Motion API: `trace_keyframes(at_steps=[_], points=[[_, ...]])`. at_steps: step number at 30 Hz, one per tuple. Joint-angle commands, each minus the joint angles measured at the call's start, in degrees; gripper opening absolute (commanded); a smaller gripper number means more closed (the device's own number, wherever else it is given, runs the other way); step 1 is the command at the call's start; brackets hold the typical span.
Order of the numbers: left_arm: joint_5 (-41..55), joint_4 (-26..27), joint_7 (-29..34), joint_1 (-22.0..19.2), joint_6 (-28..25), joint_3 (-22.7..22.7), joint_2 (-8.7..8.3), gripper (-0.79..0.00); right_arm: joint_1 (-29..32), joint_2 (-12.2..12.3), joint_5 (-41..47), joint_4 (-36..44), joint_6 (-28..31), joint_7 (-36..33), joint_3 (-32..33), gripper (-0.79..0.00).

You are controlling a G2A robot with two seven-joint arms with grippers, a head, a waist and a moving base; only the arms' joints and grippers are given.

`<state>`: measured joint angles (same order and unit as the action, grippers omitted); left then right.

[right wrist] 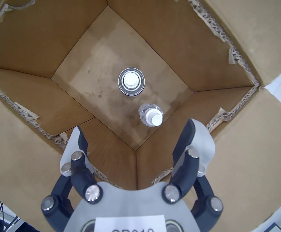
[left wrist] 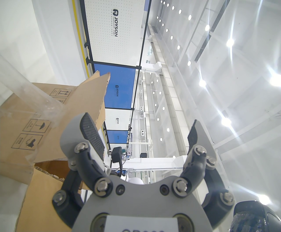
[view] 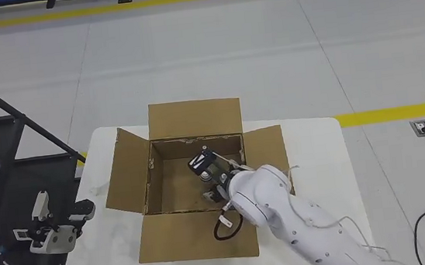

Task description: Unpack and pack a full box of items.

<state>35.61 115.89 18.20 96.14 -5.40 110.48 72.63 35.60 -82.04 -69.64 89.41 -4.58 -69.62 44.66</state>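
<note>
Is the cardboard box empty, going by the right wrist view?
No, a metal can and a clear bottle stand upright on the floor of the box.

The box [view: 173, 191] sits in the middle of the table [view: 316, 153], its 4 flaps [view: 194, 117] spread outward. On its floor a can [right wrist: 131, 81] and a bottle [right wrist: 152, 117] stand upright, near each other but apart. The right gripper [view: 210, 168] hangs over the box's inside, toward 3 o'clock of its middle; the left gripper [view: 63, 209] is at the box's 8 o'clock, by the table's edge

box [right wrist: 65, 39] floor mostly bare; spray can [right wrist: 131, 81], bottle [right wrist: 151, 115] upright mid-floor, near each other.
</note>
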Motion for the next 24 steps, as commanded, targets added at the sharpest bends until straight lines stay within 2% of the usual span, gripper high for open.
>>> trace_keyframes(at_steps=[1,6,8,13,15,24], points=[[0.0,0.0,0.0,0.0,0.0,0.0,0.0,0.0,0.8,0.2,-0.8,2.3,0.4,-0.4,0.8,0.0],[-0.1,0.0,-0.3,-0.1,0.0,0.0,0.0,0.0,4.0,1.1,-3.6,12.7,1.3,-1.9,3.7,0.0],[-4.7,-0.3,-2.5,-0.6,-2.0,0.6,-0.05,0.0,6.1,1.5,-3.1,18.1,1.9,-1.7,5.8,0.0],[-12.6,-1.3,-6.9,-1.6,-4.4,-2.1,0.13,0.0,11.4,2.4,-5.7,28.5,1.9,-1.7,9.9,0.0],[-14.1,-1.5,-8.9,-1.7,-4.8,-1.8,0.2,0.0,12.8,2.7,-6.9,30.6,2.4,-1.8,11.0,0.0],[-14.1,-1.5,-8.9,-1.7,-4.8,-1.8,0.2,0.0,13.9,2.9,-8.0,31.5,2.6,-1.9,11.7,0.0]])
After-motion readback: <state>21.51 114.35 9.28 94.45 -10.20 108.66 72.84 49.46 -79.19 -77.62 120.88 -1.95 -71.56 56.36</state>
